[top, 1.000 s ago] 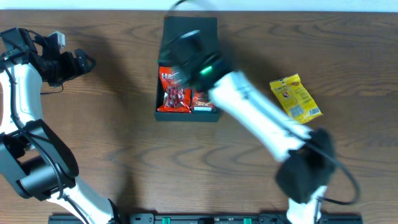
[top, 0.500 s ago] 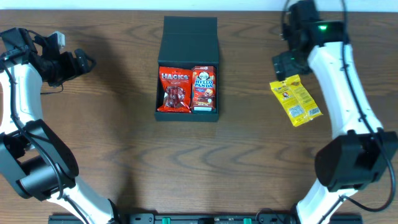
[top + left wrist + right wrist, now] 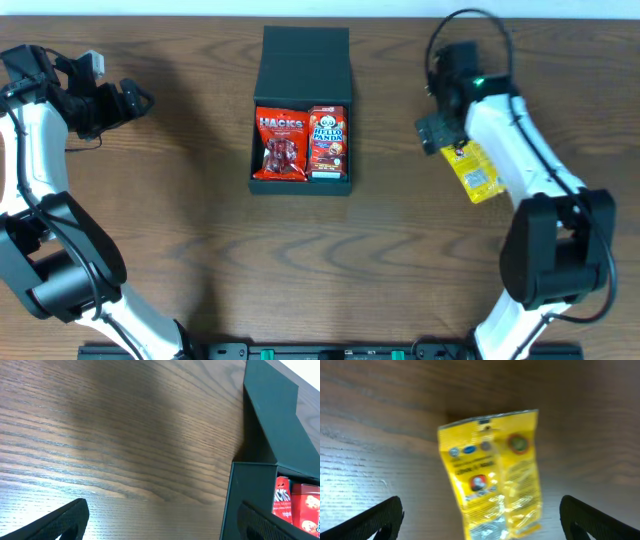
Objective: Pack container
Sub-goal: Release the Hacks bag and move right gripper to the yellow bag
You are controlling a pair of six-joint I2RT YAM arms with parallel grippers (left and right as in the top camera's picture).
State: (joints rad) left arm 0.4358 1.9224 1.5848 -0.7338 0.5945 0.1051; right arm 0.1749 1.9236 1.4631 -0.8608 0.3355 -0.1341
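The dark grey-green container (image 3: 302, 52) sits open at the table's top centre, its flap lid lying flat behind it. Inside lie a red Hacks packet (image 3: 281, 144) and a red Hello Panda packet (image 3: 328, 142). The container's wall and lid also show in the left wrist view (image 3: 250, 495). A yellow snack packet (image 3: 476, 171) lies flat on the table at the right and shows in the right wrist view (image 3: 492, 472). My right gripper (image 3: 436, 132) is open and empty, just above the packet's far end. My left gripper (image 3: 138, 100) is open and empty at the far left.
The wood table (image 3: 200, 250) carries nothing else. A dark rail (image 3: 320, 351) runs along the front edge.
My right arm has swung from over the container to the right side and now hovers over the yellow packet. The left arm has not moved.
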